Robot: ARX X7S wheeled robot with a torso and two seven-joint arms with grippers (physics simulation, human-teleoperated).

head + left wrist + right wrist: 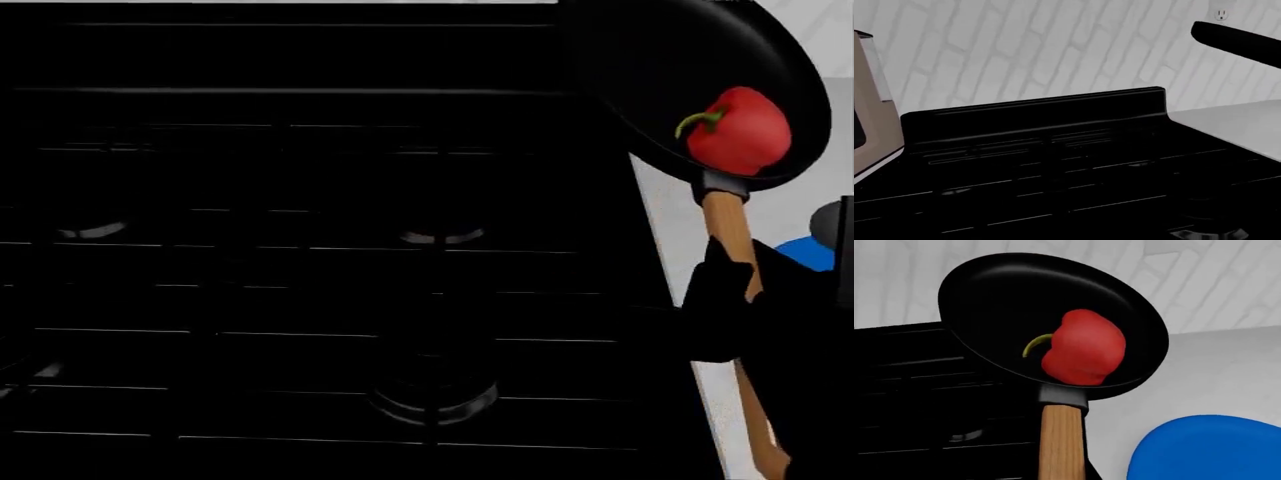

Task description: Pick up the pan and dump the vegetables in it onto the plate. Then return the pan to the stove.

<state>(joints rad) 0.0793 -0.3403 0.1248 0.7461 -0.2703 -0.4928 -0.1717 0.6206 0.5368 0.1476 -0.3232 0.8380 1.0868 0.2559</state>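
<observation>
The stove (320, 260) fills the left of my head view, its grates bare and its right edge meeting the pale counter (1214, 370). My left arm waits over those burners; its wrist camera shows the grates and the back panel. My left gripper is out of every picture, so I cannot say whether its jaws are apart or together.

Further right, I hold the pan (667, 80) lifted off the stove, above the seam where stove meets counter, tipped so its bowl faces back toward me. That tilt, I judge, is why the red pepper (738, 130) lies against the low rim by the handle root instead of spilling.

My right gripper (727, 300) is a dark mass around the wooden handle (727, 235) at mid-length. The jaws look clamped on it, though the fingertips blur into black.

At the right, on the counter near its front edge, lies the blue plate (1211, 450), apart from the pan. Dumping is not yet done.
</observation>
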